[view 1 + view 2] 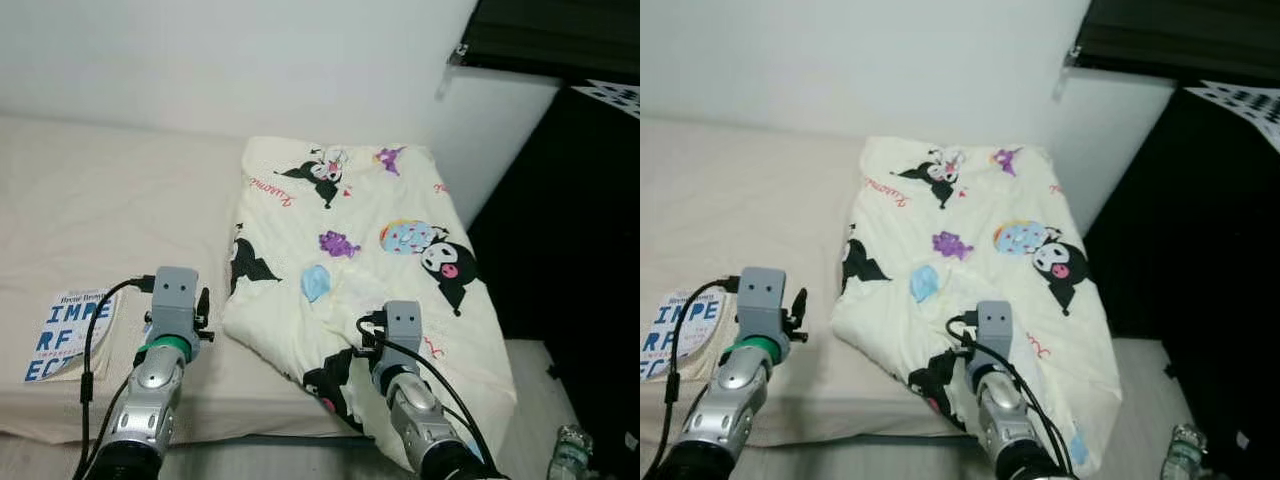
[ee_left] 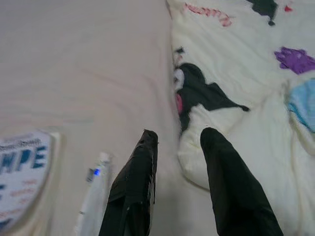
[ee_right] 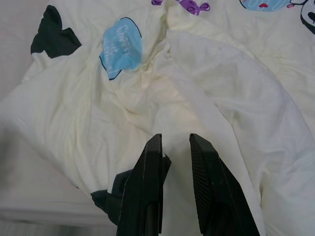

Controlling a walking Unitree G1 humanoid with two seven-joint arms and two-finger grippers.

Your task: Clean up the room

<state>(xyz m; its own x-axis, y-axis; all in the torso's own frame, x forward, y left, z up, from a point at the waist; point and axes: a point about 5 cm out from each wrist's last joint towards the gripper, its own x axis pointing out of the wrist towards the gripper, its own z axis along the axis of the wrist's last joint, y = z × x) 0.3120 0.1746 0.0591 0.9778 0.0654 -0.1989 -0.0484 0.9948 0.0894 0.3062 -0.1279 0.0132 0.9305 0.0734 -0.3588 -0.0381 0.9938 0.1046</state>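
A cream blanket (image 1: pixel 360 240) printed with cartoon figures lies crumpled on the right part of the beige bed (image 1: pixel 100 200). Part of it hangs over the front edge. My left gripper (image 2: pixel 179 133) is open well above the sheet, beside the blanket's near left corner (image 2: pixel 197 167). My right gripper (image 3: pixel 178 140) sits at the blanket's front edge, its fingers closed narrowly on a fold of the fabric. A book with blue letters (image 1: pixel 70 335) lies at the front left of the bed. Beside it is a small white tube (image 2: pixel 93 201).
A black cabinet (image 1: pixel 570 230) stands close to the right of the bed. A plastic bottle (image 1: pixel 568 452) stands on the floor at the bottom right. A white wall runs behind the bed. The bed's front edge (image 1: pixel 260 432) is just under my arms.
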